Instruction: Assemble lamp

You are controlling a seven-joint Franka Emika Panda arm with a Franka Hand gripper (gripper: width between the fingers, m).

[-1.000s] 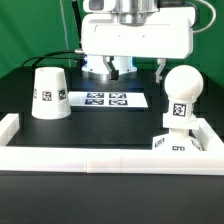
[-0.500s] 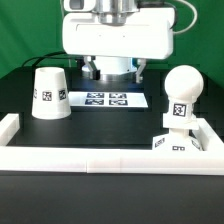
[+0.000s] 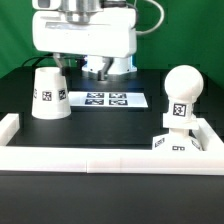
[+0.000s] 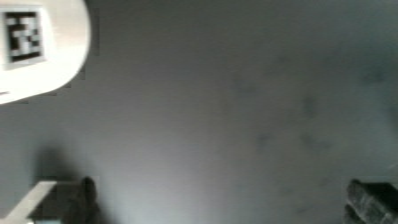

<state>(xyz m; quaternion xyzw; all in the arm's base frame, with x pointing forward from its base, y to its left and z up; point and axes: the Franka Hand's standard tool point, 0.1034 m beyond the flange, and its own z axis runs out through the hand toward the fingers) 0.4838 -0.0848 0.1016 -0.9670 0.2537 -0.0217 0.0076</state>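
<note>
The white tapered shade (image 3: 50,93) stands wide end down at the exterior view's left, with a tag on its side. The round-headed bulb (image 3: 181,94) stands upright at the right, at the flat base (image 3: 170,144), which lies in the corner of the rail. My gripper (image 3: 107,68) hangs over the back of the table, behind the marker board and to the right of the shade. In the wrist view my gripper (image 4: 217,205) is wide open and empty over bare dark table. A white curved part with a tag, apparently the shade (image 4: 36,45), sits at the frame's corner.
The marker board (image 3: 108,99) lies flat between the shade and the bulb. The long white border rail (image 3: 100,161) runs along the table's front and turns back at both ends. Cables hang behind the arm.
My gripper has moved steadily toward the exterior view's left, from behind the middle of the marker board toward the shade. The lamp parts have not moved.
</note>
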